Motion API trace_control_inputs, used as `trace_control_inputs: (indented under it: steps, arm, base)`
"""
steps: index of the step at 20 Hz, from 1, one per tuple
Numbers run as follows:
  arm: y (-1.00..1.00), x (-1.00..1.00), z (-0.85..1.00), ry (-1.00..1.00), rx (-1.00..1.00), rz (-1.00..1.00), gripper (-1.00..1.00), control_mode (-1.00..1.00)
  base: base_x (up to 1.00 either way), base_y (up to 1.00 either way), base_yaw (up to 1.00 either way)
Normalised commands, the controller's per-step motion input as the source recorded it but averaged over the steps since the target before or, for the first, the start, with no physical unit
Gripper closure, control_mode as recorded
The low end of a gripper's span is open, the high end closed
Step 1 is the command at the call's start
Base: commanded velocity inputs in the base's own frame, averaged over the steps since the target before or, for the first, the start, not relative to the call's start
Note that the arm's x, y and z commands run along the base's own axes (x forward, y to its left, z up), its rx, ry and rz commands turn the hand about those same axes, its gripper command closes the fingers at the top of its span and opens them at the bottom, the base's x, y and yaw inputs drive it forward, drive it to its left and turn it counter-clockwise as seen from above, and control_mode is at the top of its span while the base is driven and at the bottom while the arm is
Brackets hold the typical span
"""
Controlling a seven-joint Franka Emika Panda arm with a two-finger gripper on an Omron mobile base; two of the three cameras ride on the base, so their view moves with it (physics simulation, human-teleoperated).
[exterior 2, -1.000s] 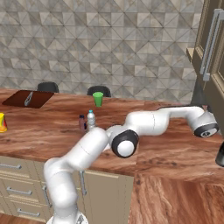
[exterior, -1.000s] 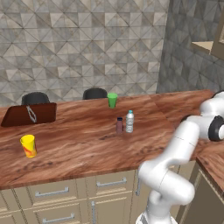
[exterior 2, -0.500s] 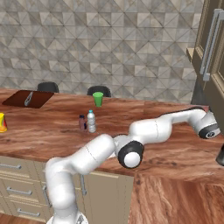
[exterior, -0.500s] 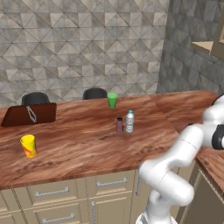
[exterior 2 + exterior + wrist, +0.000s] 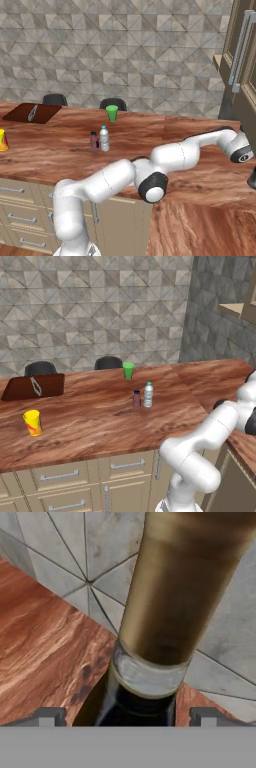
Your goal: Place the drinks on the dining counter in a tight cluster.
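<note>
Between the wide-apart fingers of the gripper (image 5: 128, 717), the wine bottle (image 5: 165, 612) is standing on the dining counter (image 5: 45, 647) by the tiled wall. Glass looks heavy, slick and breakable; a low body grip probably suits.

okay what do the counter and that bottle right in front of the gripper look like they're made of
The dining counter looks like polished reddish-brown wood, going by its streaky grain; it could equally be laminate. The wine bottle seems to be dark glass, with a clear glossy ring at the neck and a matte golden-brown wrap, perhaps foil, above it.
</note>
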Motion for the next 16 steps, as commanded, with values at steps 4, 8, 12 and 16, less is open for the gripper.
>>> trace_control_inputs:
  steps: [4,8,12,16]
  arm:
    - [0.01,-0.02,0.00,0.00,0.00,0.01,1.00,-1.00]
    - [0.00,-0.02,0.00,0.00,0.00,0.03,1.00,-1.00]
    - [0.20,-0.17,0.00,0.00,0.00,0.07,1.00,-1.00]
    - [0.62,-0.12,0.01,-0.07,0.00,0.09,1.00,-1.00]
  base:
    - [0.00,0.00,0.00]
    - [0.00,0.00,0.00]
    - [0.00,0.00,0.00]
    - [0.00,0.00,0.00]
